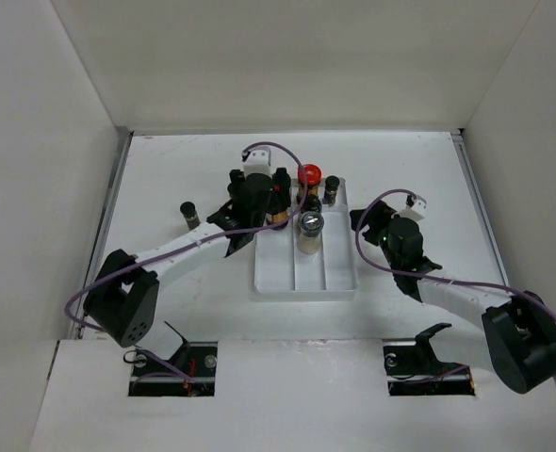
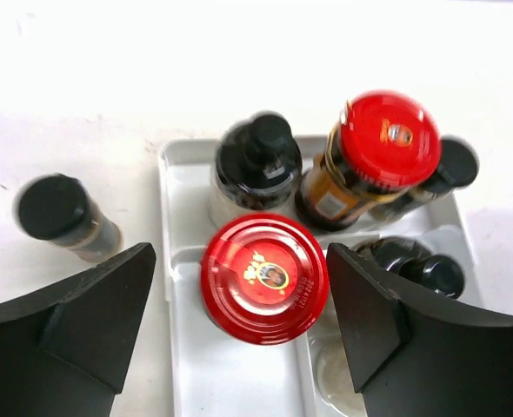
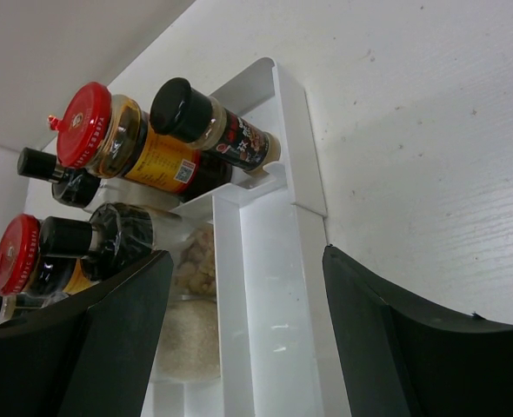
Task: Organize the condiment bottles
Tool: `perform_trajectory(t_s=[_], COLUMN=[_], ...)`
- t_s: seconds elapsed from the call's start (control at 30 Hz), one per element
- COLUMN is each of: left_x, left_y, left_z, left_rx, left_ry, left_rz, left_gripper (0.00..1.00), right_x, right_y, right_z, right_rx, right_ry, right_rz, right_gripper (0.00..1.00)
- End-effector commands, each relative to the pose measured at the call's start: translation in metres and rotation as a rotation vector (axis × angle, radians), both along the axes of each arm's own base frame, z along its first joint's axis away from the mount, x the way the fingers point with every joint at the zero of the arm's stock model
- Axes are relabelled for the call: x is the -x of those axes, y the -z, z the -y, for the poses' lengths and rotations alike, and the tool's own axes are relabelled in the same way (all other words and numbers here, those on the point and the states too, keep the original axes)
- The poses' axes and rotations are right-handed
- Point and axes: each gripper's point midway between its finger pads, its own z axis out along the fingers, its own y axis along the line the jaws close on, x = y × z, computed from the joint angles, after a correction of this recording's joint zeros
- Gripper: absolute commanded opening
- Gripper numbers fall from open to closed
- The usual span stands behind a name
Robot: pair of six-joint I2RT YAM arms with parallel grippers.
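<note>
The condiment bottles [image 1: 309,176] mostly stand crowded at the far end of the white divided plastic tray [image 1: 335,275]. One small dark black-capped bottle [image 2: 58,213] waits outside it on the white table [image 1: 165,169]. The left gripper [image 2: 239,261] is spread around a brown glass jar with a red lid [image 2: 265,278] in the left compartment, not touching its lid. The right gripper [image 3: 246,261], spread and empty, hovers beside the tray's right edge.

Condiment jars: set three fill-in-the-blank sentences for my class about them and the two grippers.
The jar between the left gripper's jaws has a ___ lid. One stray jar with a ___ cap stands on the table, outside the white tray. The right gripper's jaws stand ___.
Missing words: red; black; open.
</note>
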Motion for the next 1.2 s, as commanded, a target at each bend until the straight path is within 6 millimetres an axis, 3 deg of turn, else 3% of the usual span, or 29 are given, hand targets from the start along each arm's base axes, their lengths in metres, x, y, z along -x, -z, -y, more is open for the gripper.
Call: perform_trajectory(t_s=[0.0, 0.2, 0.4, 0.6, 0.8, 1.07, 1.17], left_x=[-0.003, -0.023, -0.046, -0.066, -0.077, -0.076, -0.074], left_y=[-0.041, -0.029, -0.010, 0.015, 0.027, 0.038, 0.043], left_z=[-0.022, -0.072, -0.093, -0.094, -0.095, -0.101, -0.102], left_rx=[0.086, 0.115, 0.092, 0.053, 0.039, 0.022, 0.017], left_ry=[-0.063, -0.184, -0.231, -0.246, -0.255, -0.276, -0.280], left_rz=[0.098, 0.048, -0.003, -0.051, -0.065, -0.088, -0.098], left_gripper=[0.77, 0.73, 0.71, 0.68, 0.61, 0.46, 0.44], right_x=[-0.008, -0.010, -0.010, -0.010, -0.010, -0.009, -0.009], right_y=[-0.026, -0.025, -0.026, -0.025, -0.025, -0.024, -0.024], right_z=[-0.009, -0.009, -0.009, -0.010, -0.011, -0.011, -0.011], right_rx=[-0.024, -0.021, -0.021, -0.020, -0.020, -0.020, -0.020], right_ry=[-0.018, -0.018, -0.018, -0.020, -0.024, -0.026, -0.026], right_rz=[0.079, 0.076, 0.077, 0.077, 0.076, 0.074, 0.074], right_gripper=[0.77, 0.77, 0.77, 0.77, 0.77, 0.77, 0.77])
